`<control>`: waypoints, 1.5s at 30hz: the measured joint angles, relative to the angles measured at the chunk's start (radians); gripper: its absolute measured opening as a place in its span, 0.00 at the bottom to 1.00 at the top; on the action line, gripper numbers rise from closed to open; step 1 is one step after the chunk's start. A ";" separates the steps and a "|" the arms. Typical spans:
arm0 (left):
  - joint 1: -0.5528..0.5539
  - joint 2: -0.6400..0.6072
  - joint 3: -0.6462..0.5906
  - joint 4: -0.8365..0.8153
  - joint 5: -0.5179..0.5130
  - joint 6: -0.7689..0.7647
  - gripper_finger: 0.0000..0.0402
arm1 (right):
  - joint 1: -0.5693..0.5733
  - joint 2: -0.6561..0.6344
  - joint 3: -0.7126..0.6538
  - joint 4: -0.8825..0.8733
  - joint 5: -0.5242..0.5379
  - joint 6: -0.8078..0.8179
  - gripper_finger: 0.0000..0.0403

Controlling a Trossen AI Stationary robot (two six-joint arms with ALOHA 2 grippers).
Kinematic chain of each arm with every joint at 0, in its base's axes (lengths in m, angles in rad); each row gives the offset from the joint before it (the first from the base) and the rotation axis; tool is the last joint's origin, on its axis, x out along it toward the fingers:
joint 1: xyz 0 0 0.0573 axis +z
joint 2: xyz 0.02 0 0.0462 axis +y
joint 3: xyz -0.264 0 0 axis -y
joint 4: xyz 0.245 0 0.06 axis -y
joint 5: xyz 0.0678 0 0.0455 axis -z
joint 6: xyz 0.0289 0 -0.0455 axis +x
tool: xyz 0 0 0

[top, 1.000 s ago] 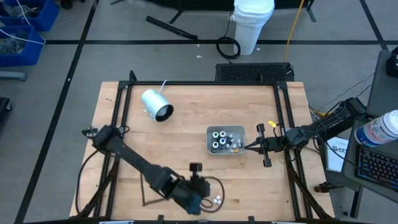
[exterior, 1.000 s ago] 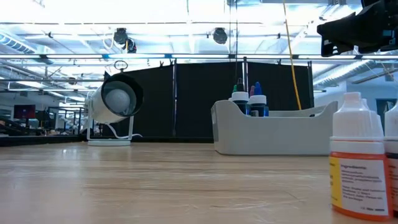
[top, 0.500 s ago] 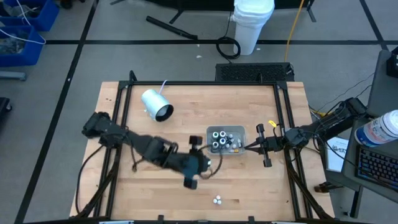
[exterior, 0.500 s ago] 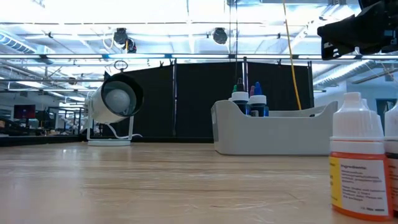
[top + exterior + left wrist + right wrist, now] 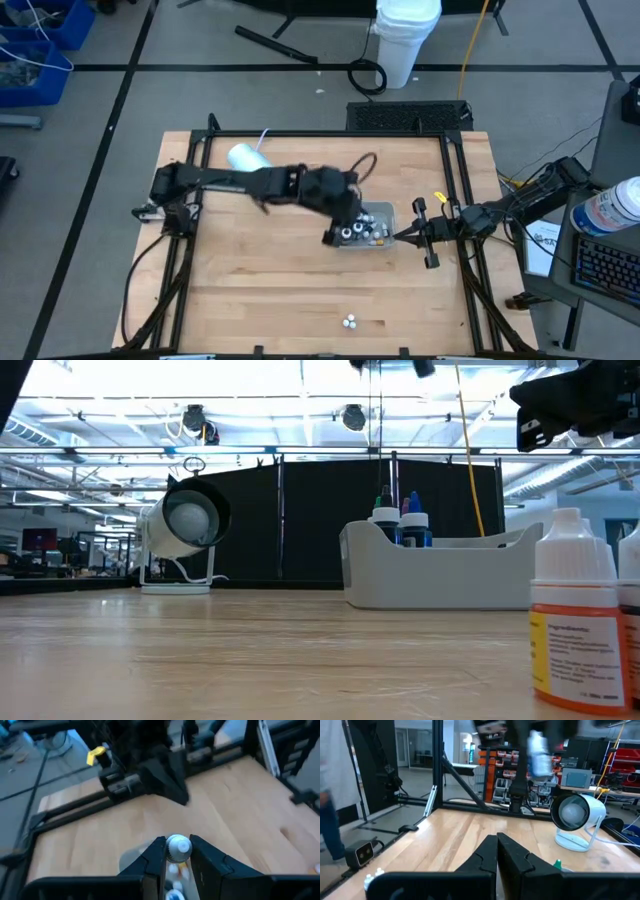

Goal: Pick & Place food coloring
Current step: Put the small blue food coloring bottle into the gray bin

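Observation:
My left gripper [image 5: 345,222] hangs over the grey tray [image 5: 385,212], shut on a small white-capped food coloring bottle [image 5: 178,847]. In the right wrist view that bottle [image 5: 538,760] shows blurred, high above the table. Several more bottles [image 5: 355,228] stand inside the tray. Three loose bottles [image 5: 350,322] stand on the wood near the table's front edge; the low view shows one of them as an orange-bodied bottle [image 5: 575,630]. My right gripper [image 5: 405,237] waits shut just to the right of the tray. My left gripper pinches the bottle between its two fingers [image 5: 156,855], one on each side of its white cap end [image 5: 179,844]. The fingers slant down from the table's left. The bottle is lifted clear, above the tray and the bottles in it.
A big white cylinder [image 5: 243,157] lies at the table's far left, partly under my left arm. A black frame rail [image 5: 325,135] runs round the table. Bare wood lies between the tray and the three loose bottles.
My left gripper has swung from the table's near edge, beside the three loose bottles, up and toward the far right until it hangs over the tray, rolling as it went. It has carried the bottle along. The three loose bottles have stayed in place.

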 joint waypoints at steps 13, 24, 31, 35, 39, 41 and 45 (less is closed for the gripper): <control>0.195 0.139 -0.128 0.282 0.159 -0.034 0.19 | 0.000 -0.067 0.000 -0.078 0.031 -0.088 0.01; 0.131 0.322 0.157 0.120 0.013 -0.073 0.19 | 0.000 -0.213 0.000 -0.059 0.254 -0.261 0.01; 0.093 0.448 0.314 -0.017 -0.115 -0.082 0.19 | 0.000 -0.302 0.000 -0.078 0.401 -0.352 0.01; 0.095 0.455 0.296 0.004 -0.134 -0.125 0.19 | 0.000 -0.326 0.000 -0.082 0.400 -0.377 0.01; 0.082 0.454 0.289 -0.005 -0.202 -0.167 0.19 | 0.001 -0.337 0.000 -0.093 0.400 -0.387 0.01; 0.070 0.454 0.289 -0.010 -0.202 -0.169 0.19 | 0.001 -0.335 0.000 -0.102 0.399 -0.385 0.01; 0.044 0.454 0.289 -0.003 -0.195 -0.175 0.19 | 0.001 -0.334 0.000 -0.114 0.399 -0.367 0.01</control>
